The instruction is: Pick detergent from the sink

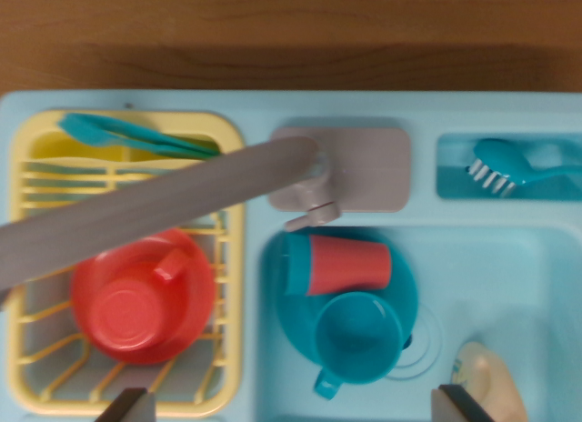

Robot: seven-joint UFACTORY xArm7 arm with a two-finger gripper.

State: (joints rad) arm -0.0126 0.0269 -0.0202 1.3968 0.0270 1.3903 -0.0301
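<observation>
Detergent (491, 386) sits at the sink's (509, 286) near right, just inside your right fingertip (459, 406). Going down in size: yellow rack (232, 258) on the left, grey faucet (145, 213), teal plate (405, 299), teal cup (356, 338). Your gripper (293, 406) is spread wide, holding nothing.

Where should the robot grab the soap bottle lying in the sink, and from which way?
Probably across the pale beige body of the detergent bottle, coming straight down from above. It lies on its side on the sink floor, toward the wrist view's lower right, away from the teal cup; the body's long sides look free to pinch.
</observation>
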